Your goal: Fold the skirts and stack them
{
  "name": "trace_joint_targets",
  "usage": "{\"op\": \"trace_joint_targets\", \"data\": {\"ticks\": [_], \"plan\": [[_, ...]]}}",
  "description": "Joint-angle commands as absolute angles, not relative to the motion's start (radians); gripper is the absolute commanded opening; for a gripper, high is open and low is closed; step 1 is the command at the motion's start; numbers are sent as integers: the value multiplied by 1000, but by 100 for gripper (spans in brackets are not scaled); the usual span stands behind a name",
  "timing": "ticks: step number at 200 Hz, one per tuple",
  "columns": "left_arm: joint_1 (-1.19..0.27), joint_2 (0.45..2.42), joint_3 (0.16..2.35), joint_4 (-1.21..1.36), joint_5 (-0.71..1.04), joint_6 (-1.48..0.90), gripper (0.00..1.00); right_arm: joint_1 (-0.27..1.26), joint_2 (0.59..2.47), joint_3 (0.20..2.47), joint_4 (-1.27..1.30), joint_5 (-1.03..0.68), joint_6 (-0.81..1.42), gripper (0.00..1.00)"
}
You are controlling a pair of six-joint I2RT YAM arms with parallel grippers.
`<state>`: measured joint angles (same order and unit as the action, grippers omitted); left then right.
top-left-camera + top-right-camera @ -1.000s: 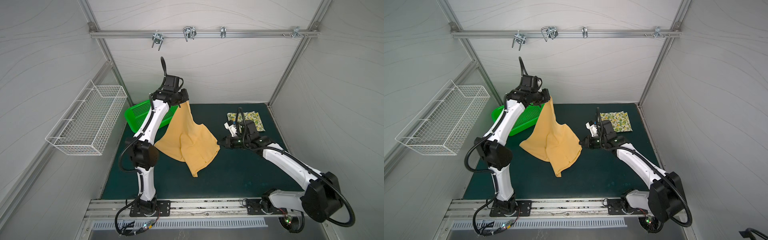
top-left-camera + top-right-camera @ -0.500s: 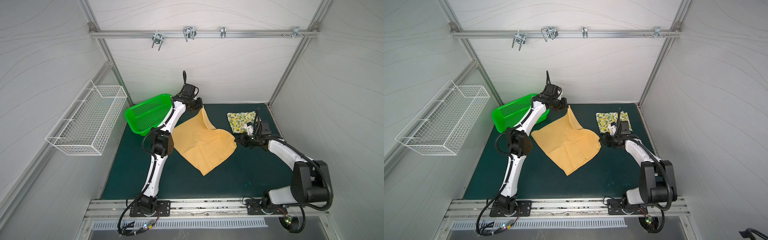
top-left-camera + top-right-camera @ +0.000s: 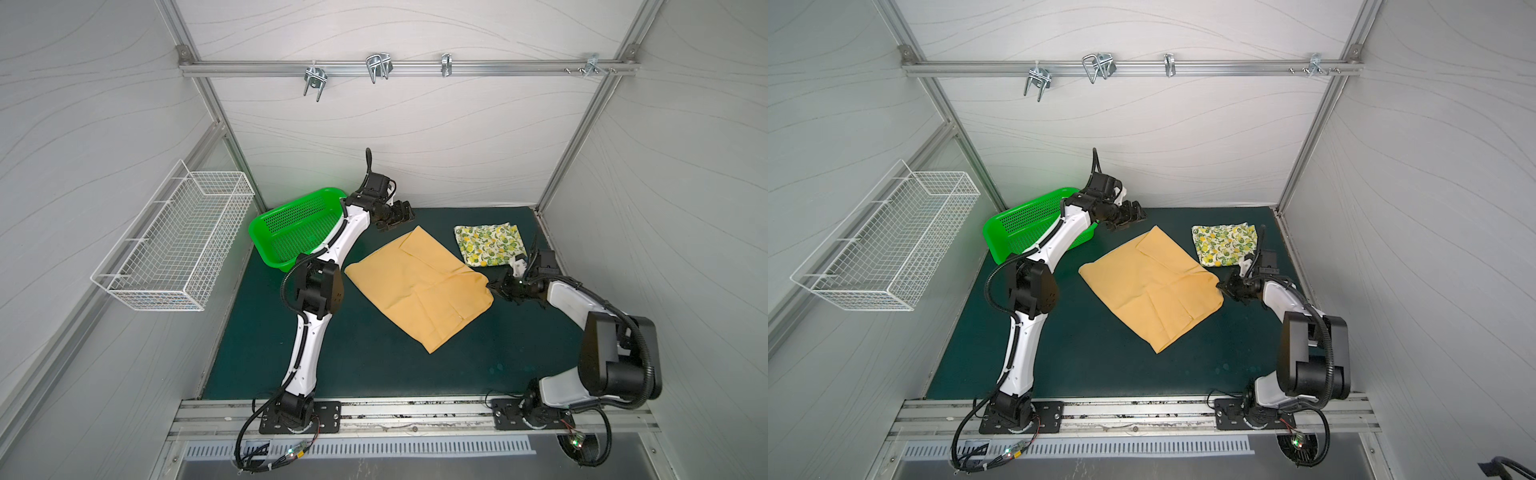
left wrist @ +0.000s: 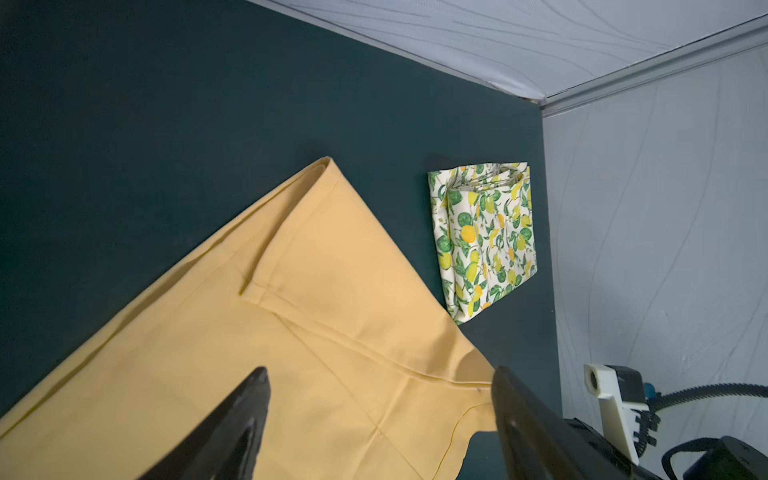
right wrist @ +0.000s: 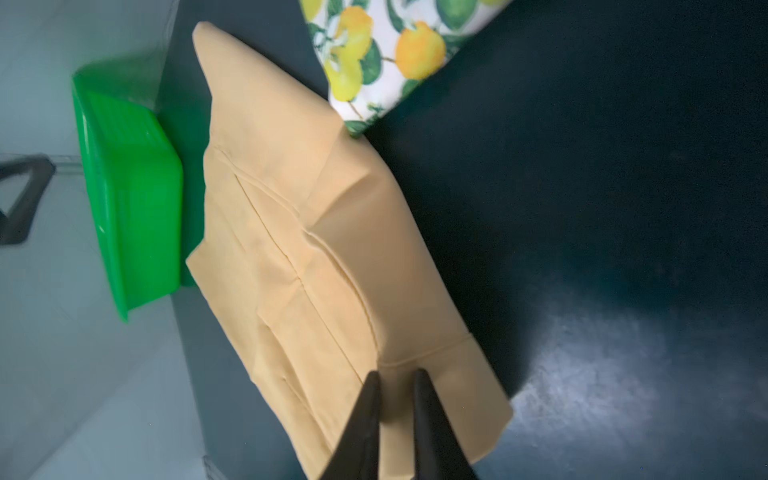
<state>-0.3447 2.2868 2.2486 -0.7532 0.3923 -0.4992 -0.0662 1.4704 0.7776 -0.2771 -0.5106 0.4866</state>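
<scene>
Folding the flat mustard-yellow cloth skirt (image 3: 415,291) wants both corners pinched evenly: left pincer (image 3: 399,218) gapes empty, right pincer (image 5: 397,374) sits narrowly parted at its corner, grip unclear.

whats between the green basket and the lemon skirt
In a top view, the open left gripper and the far corner of the mustard skirt.

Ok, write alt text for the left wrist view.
The left gripper, its black jaws wide apart and empty, hangs above a mustard skirt spread on a dark green mat. A folded lemon-print skirt lies beside it, near the wall corner.
</scene>
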Motion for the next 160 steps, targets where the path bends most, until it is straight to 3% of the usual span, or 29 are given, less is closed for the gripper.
{"op": "trace_joint_targets", "data": {"ticks": [1, 30, 73, 121, 160], "plan": [[-323, 2141, 2153, -775, 305, -474, 84, -78, 1448, 746, -233, -540, 502, 45], [-278, 1985, 1879, -742, 233, -503, 85, -65, 1354, 747, -258, -498, 491, 74], [-178, 1749, 1433, -557, 239, -589, 87, 134, 1169, 808, -389, -264, 419, 99], [-112, 1612, 1141, -439, 206, -626, 89, 415, 1116, 800, -413, -106, 404, 99], [-103, 1653, 1065, -372, 181, -663, 87, 606, 1174, 766, -364, -14, 417, 99]]}}
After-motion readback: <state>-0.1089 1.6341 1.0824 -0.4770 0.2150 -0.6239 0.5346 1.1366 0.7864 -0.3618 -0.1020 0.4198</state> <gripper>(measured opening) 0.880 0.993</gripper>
